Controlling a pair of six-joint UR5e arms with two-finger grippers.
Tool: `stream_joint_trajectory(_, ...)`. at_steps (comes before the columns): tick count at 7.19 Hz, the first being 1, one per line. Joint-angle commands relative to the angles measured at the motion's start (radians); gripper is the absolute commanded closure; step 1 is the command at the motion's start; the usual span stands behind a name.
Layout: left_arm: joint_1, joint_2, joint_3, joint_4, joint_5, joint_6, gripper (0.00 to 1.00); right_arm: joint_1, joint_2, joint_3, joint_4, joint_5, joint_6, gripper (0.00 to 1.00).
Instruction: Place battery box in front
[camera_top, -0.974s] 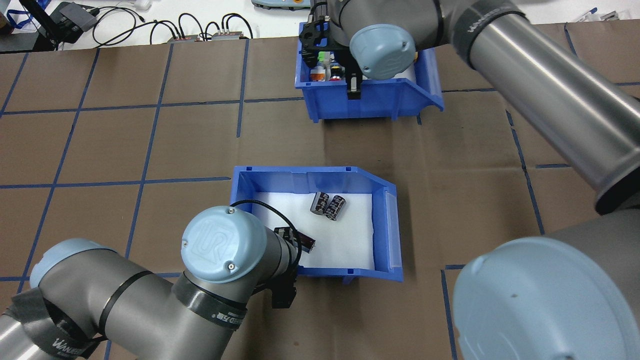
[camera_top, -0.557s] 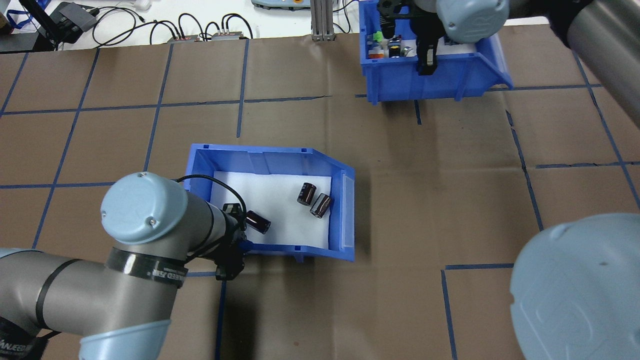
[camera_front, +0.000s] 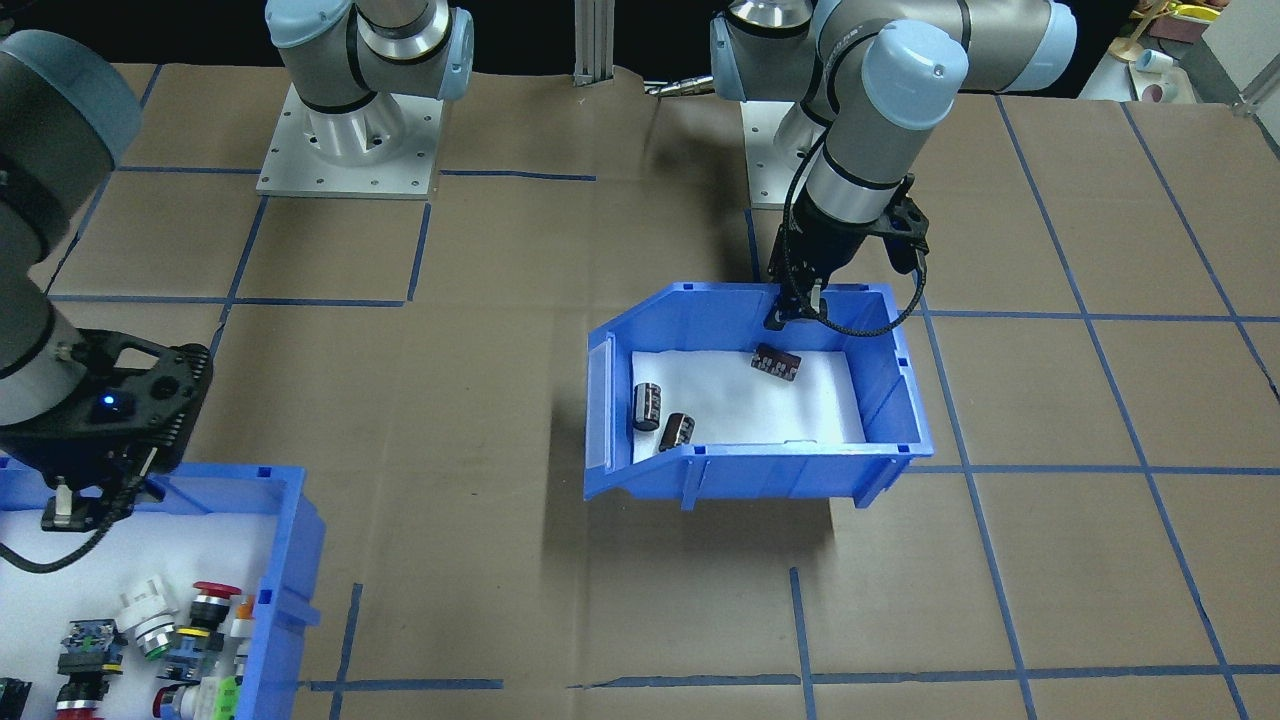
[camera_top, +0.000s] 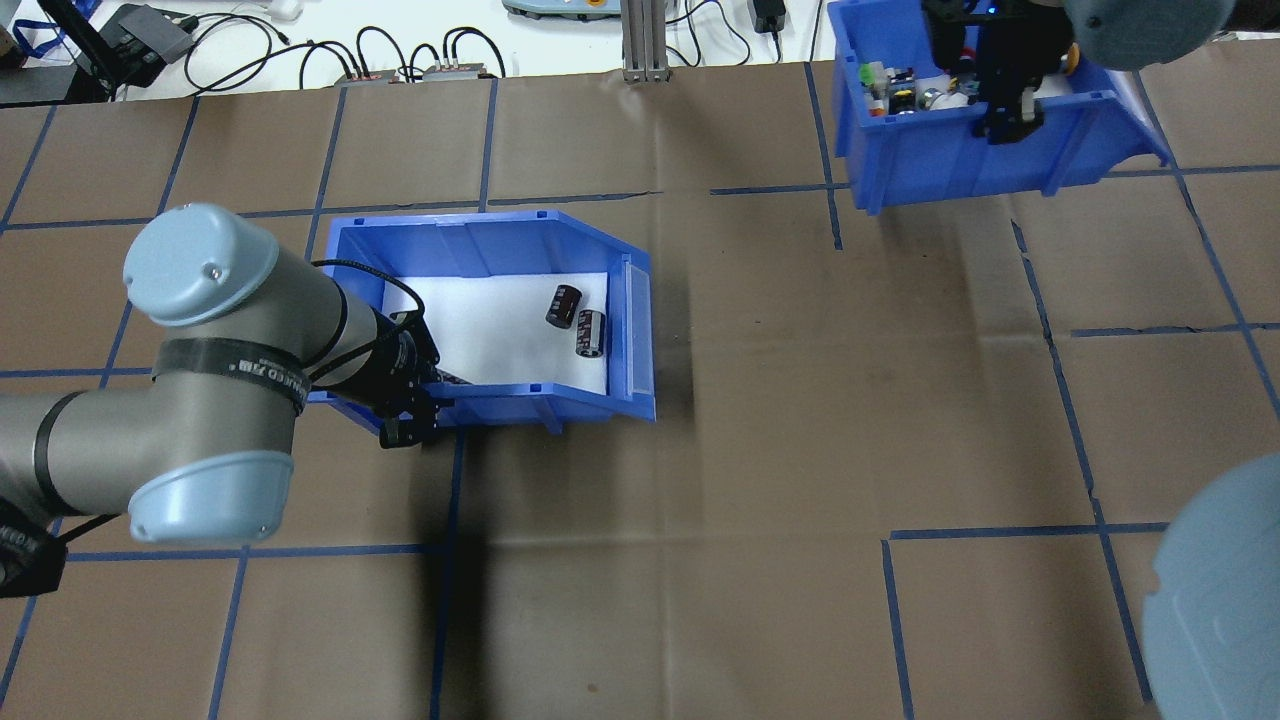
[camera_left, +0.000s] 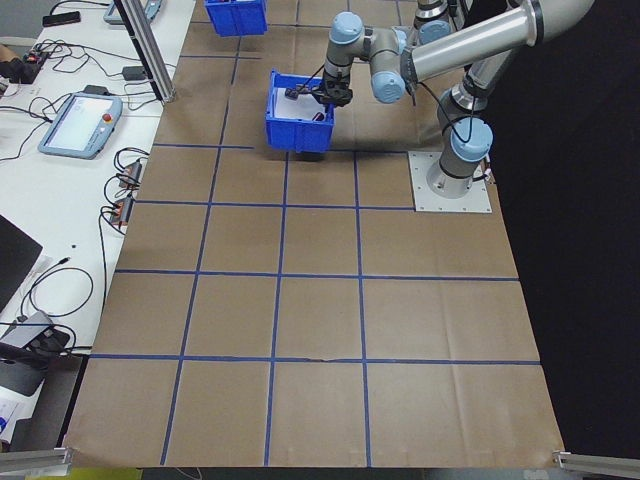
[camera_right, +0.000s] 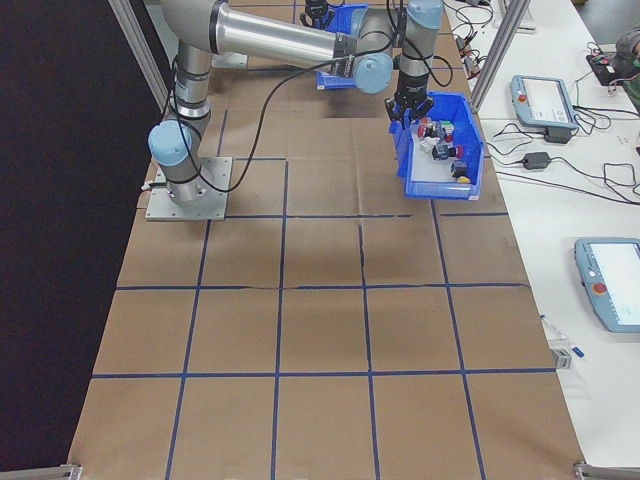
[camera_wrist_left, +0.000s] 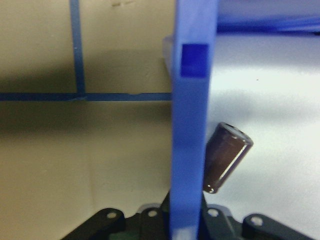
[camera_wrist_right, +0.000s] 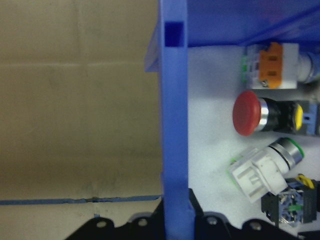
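Battery box (camera_top: 520, 245) sits left of centre in the overhead view, my left end effector (camera_top: 408, 425) clamped on its wall. My right end effector (camera_top: 1010, 120), upper right, pinches the switch bin (camera_top: 960, 160).

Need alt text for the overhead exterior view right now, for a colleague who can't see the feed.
The left pincer grips the near wall of the battery box, a blue bin with dark cells on a white liner. At top right, the right pincer holds the wall of the blue switch bin above the brown gridded table.
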Motion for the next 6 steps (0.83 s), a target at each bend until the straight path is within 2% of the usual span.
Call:
stream_joint_trajectory(1,-0.057,-0.187,0.168,0.004,0.0,-0.017,1.0,-0.105,-0.084,0.1,-0.002,0.009,-0.117,0.98)
stream_joint_trajectory(3,-0.14,-0.34,0.341,0.003,0.002,-0.098,1.0,-0.159,-0.164,0.217,-0.003,0.023,-0.173,0.98)
stream_joint_trajectory(6,-0.197,-0.5,0.512,0.02,0.0,-0.152,0.96,-0.199,-0.225,0.292,-0.003,0.023,-0.243,0.98)
